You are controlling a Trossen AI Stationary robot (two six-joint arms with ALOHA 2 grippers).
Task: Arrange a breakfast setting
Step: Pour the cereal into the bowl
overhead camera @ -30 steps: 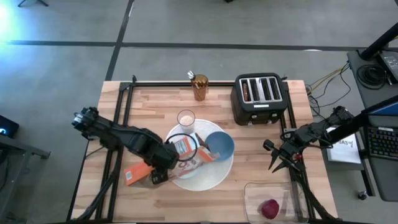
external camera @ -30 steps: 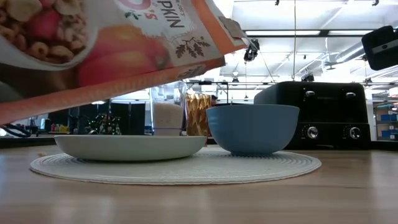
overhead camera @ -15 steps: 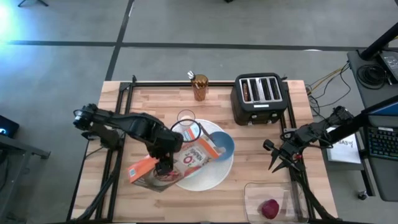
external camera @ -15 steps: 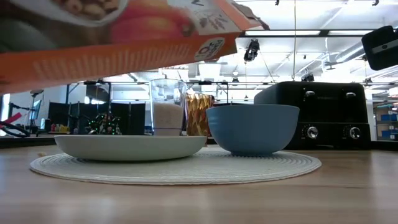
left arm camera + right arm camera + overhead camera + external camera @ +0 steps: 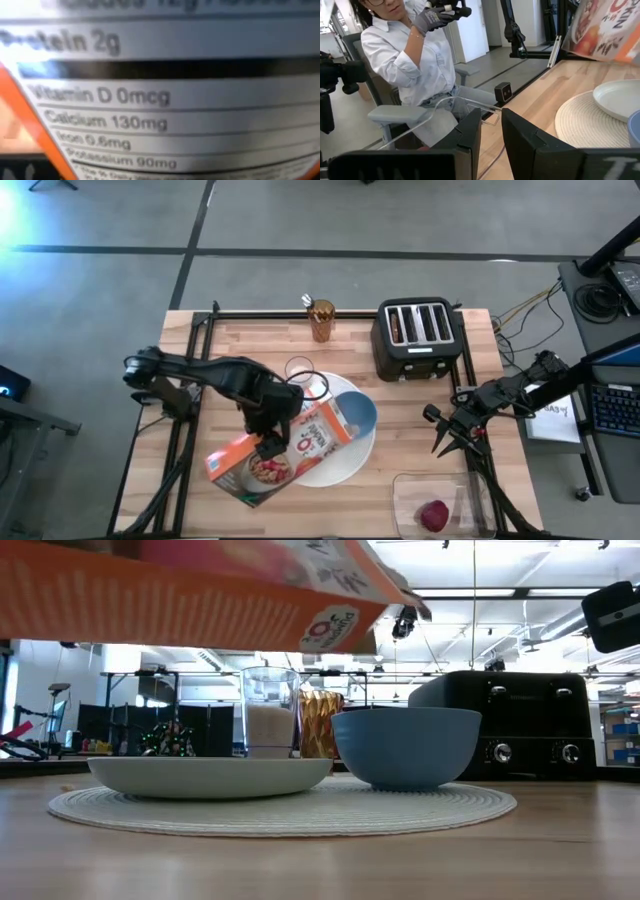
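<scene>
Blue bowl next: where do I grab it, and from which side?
Probably take the blue bowl by its right-hand rim, one finger inside and one outside, coming down from above with the right tool. It sits upright and open; that side is bare, while the cereal box overhangs its left side.

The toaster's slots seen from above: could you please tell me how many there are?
4, side by side across the top of the black toaster at the table's far right. One slot near its left side seems to hold something brown; the other three look dark, so any contents there may be hidden.
</scene>
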